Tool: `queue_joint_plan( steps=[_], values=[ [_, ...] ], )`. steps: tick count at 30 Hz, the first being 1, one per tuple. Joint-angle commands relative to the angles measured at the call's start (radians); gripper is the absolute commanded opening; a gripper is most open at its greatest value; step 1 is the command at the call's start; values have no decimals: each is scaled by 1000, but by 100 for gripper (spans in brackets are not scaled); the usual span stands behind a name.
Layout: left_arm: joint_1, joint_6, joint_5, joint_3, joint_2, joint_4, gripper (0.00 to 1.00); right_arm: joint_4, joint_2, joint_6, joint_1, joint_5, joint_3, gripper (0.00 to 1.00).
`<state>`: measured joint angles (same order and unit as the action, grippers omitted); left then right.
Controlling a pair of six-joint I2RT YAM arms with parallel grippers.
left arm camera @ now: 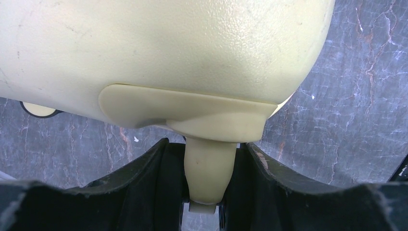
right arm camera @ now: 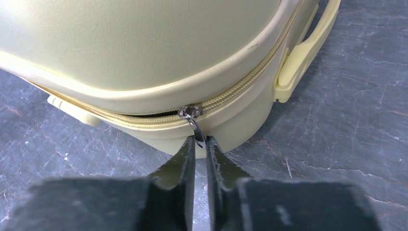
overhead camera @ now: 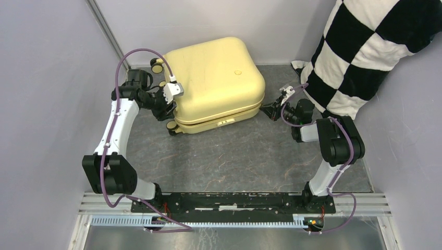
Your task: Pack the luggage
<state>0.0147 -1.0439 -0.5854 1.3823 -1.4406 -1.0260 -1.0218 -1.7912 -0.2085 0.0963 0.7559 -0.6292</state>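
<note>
The luggage point(overhead camera: 213, 78), a small pale-yellow hard-shell suitcase, lies flat and closed at the back of the grey floor. My left gripper point(overhead camera: 168, 110) is at its left side, shut on a yellow wheel stem point(left arm camera: 210, 169) under the shell point(left arm camera: 159, 48). My right gripper point(overhead camera: 272, 110) is at the case's right corner, shut on the metal zipper pull point(right arm camera: 195, 126) of the yellow zipper point(right arm camera: 240, 89). Left of the pull the seam shows a thin dark gap. The yellow side handle point(right arm camera: 305, 48) is to the right of the pull.
A black-and-white checkered pillow point(overhead camera: 365, 52) leans in the back right corner, just behind my right arm. Grey walls close the left, back and right. Caster wheels point(overhead camera: 156, 65) stick out at the case's back left. Bare floor point(overhead camera: 234, 156) lies in front of the case.
</note>
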Motion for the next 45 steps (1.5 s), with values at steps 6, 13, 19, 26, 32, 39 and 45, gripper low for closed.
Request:
queue_joint_plan(
  steps=[6, 13, 19, 26, 32, 39, 45],
  values=[
    [7, 107, -37, 7, 69, 99, 2, -75, 30, -29, 0, 29, -38, 3],
    [7, 119, -41, 4, 73, 110, 2, -93, 56, -58, 2, 45, -11, 0],
    [4, 187, -73, -6, 77, 144, 2, -113, 130, -54, 5, 32, 78, 0],
    [-45, 310, -105, -94, 106, 233, 2, -59, 211, 27, 58, -50, 149, 0],
    [-56, 344, -66, -94, 134, 280, 2, -46, 230, 32, 75, -92, 152, 0],
    [-56, 368, 25, -79, 174, 364, 2, -20, 268, 58, 121, -117, 163, 0],
    [-56, 423, 152, -84, 183, 469, 2, 1, 328, 79, 156, -137, 234, 0]
  ],
)
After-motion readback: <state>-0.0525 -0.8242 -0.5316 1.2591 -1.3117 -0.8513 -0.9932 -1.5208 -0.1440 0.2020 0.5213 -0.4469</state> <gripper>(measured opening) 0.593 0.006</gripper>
